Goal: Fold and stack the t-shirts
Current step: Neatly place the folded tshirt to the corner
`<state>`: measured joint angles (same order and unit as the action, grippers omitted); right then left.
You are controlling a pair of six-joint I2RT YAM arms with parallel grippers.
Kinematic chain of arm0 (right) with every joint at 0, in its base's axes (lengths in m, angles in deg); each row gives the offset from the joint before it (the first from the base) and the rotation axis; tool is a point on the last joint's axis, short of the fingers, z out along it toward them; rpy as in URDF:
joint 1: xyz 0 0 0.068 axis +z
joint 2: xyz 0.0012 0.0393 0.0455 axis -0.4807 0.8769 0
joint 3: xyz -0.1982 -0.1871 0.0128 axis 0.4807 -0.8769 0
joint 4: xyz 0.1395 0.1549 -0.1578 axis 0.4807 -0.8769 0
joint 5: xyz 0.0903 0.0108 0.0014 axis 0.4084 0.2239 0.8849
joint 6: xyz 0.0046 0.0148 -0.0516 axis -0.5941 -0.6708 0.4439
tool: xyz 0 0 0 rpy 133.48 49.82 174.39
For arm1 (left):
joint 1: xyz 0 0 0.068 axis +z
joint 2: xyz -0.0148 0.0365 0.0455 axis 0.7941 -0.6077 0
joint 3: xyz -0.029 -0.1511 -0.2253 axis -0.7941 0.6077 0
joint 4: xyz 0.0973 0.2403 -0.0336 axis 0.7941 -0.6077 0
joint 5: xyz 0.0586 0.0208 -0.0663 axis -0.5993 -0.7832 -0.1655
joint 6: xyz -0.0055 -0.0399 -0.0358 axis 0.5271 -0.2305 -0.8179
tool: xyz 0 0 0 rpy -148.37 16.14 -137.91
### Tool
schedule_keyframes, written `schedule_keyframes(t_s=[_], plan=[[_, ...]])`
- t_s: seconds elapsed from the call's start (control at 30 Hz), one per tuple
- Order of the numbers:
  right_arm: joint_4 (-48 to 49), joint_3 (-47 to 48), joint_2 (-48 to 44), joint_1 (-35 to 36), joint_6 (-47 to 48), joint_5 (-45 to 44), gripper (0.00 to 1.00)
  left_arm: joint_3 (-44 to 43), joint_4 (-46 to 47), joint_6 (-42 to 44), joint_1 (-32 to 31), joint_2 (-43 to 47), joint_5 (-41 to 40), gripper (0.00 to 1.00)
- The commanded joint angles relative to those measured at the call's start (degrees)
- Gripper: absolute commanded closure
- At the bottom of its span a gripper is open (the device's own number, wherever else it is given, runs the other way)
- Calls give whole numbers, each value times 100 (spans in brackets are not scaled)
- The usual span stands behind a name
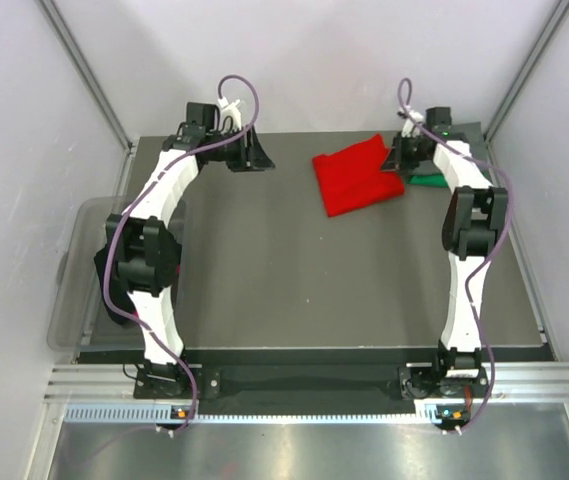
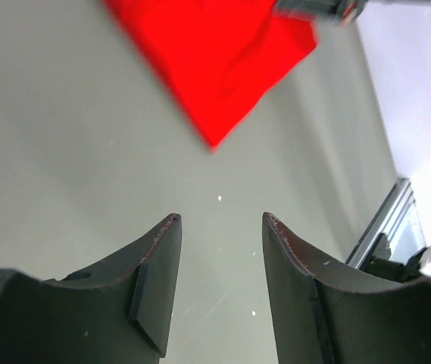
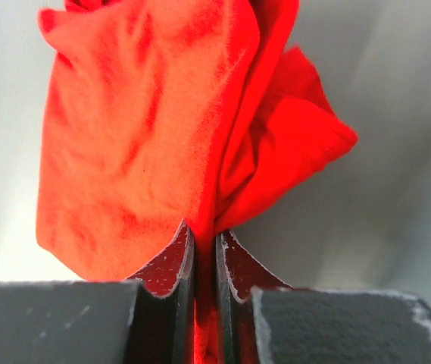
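Note:
A folded bright red t-shirt (image 1: pixel 357 175) lies at the back right of the table. My right gripper (image 1: pixel 400 157) is shut on its right edge; in the right wrist view the red cloth (image 3: pixel 147 129) bunches up from between my closed fingers (image 3: pixel 176 262). A green t-shirt (image 1: pixel 427 180) shows just behind the right arm, mostly hidden. My left gripper (image 1: pixel 254 158) is open and empty at the back left, well apart from the red shirt; in the left wrist view (image 2: pixel 219 220) the red shirt (image 2: pixel 215 53) lies ahead on the bare table.
A translucent grey plastic tub (image 1: pixel 79 270) stands on the table's left side, with something dark in it. White walls and metal frame posts close in the back and sides. The grey table (image 1: pixel 294 280) stretches out in front of the shirts.

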<state>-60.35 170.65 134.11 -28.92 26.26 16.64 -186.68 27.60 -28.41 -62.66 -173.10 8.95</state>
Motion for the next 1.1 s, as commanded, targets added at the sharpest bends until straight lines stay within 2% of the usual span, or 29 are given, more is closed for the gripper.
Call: schedule_keyframes(t_s=[0.0,0.3,1.07], plan=[[397,528,-302,-411,-91,-244,100,374,-90,271,-55,377,-213,48],[661,1073,-416,-623,-320,-376,100,682,-47,403,-55,729,-538,47],[591,916,-1620,-1176,-302,-236,100,964,121,315,-72,993,-591,47]])
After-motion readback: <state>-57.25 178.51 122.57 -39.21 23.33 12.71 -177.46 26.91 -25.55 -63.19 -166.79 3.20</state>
